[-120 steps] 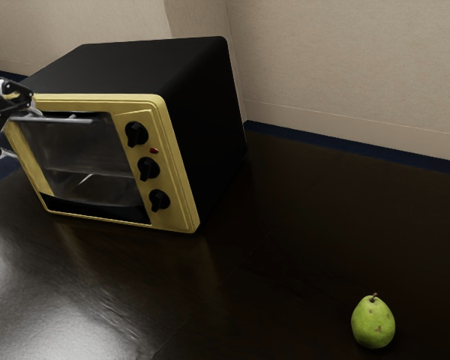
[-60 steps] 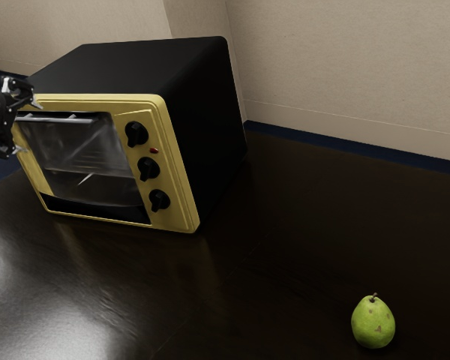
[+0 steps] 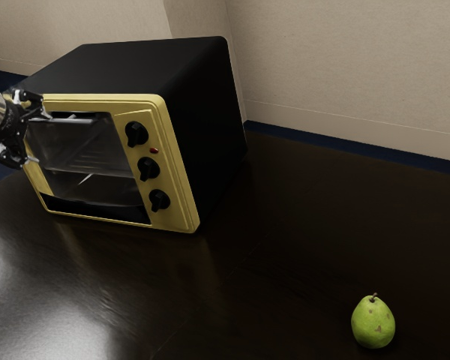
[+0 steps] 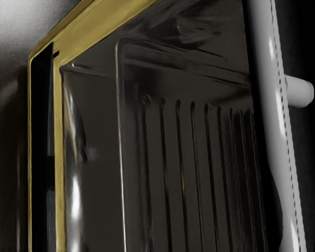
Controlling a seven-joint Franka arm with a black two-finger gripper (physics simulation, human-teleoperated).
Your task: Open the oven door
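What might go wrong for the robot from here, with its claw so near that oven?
The open gripper is at one end of the handle, so it may miss or catch only that end. The handle looks smooth and rounded, so a grip might slip. If the hand pushes too far forward, a fingertip could knock the glass behind it.
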